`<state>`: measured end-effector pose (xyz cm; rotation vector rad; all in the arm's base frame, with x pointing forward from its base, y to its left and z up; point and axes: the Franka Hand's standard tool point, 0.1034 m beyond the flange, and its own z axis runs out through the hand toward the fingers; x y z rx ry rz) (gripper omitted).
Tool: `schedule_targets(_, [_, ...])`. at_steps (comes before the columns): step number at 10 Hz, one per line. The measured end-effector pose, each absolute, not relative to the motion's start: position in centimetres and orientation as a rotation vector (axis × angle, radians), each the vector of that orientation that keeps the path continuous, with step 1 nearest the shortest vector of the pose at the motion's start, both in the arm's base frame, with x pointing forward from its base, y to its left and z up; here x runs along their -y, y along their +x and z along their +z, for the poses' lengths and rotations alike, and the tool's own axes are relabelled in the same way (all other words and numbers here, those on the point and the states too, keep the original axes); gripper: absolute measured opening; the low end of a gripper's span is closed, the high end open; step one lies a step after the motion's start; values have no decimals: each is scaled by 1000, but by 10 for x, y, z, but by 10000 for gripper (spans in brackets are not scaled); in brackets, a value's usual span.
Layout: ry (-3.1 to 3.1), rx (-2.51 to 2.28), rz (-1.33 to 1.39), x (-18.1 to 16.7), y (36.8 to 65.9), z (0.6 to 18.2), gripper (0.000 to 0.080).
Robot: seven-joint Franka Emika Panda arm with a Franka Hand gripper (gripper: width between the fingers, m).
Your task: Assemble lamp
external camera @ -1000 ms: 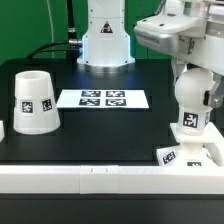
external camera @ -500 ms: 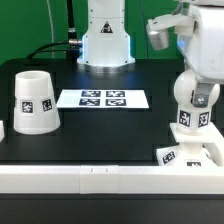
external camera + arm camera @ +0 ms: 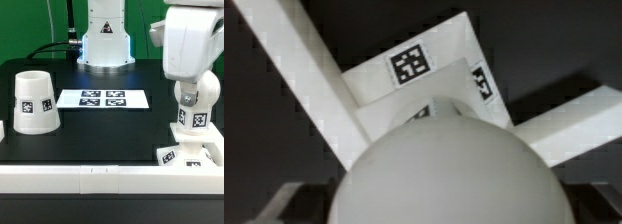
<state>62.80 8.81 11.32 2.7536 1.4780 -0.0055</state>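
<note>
Bulb (image 3: 193, 103) upright at right of frame, long axis vertical, round head up, seated in base (image 3: 189, 152) at lower right. Shade (image 3: 33, 101) at left, well apart, wide end down. Arm (image 3: 192, 45) covering bulb's top. Gripper gripping bulb's head. Bulb (image 3: 441, 170) filling wrist view, base (image 3: 434, 68) behind.

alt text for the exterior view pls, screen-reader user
A white robot arm reaches down over a round-headed bulb standing on the low square lamp base at the exterior view's right, by a long white rail. A tapered shade stands at the left, and the marker board lies flat mid-table.
</note>
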Motion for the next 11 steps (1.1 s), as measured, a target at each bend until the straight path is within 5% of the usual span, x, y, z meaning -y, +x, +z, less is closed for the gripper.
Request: schedule_targets(11, [3189,-153,48,-89,631,113,578])
